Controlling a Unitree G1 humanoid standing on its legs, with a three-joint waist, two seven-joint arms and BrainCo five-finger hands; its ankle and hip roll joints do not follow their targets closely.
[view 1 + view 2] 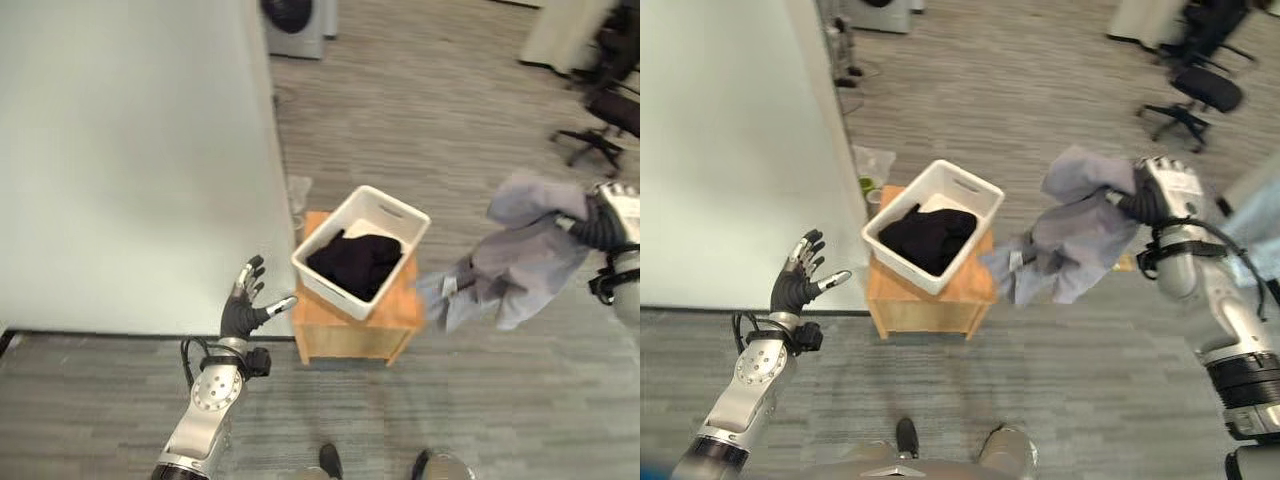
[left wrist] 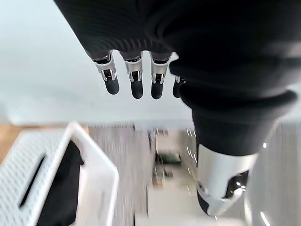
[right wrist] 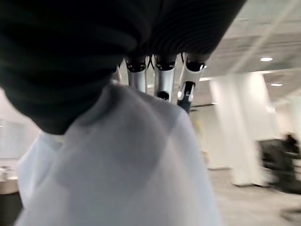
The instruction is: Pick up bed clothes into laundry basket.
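A grey-lilac garment [image 1: 520,255] hangs in the air to the right of the white laundry basket [image 1: 398,220], gripped at its top by my right hand [image 1: 1160,190]. In the right wrist view the cloth [image 3: 122,160] bunches under the curled fingers [image 3: 162,80]. The basket [image 1: 965,185] stands on a small wooden table [image 1: 400,310] and holds a black garment [image 1: 355,262]. My left hand [image 1: 245,305] is raised, fingers spread, just left of the table and at the edge of the pale wall [image 1: 130,160]. In the left wrist view its fingers [image 2: 136,80] are straight and hold nothing.
The wall takes up the left side. A washing machine [image 1: 295,25] stands at the back. A black office chair [image 1: 1195,95] is at the far right. My own feet [image 1: 440,465] show at the bottom edge. Grey carpet lies around the table.
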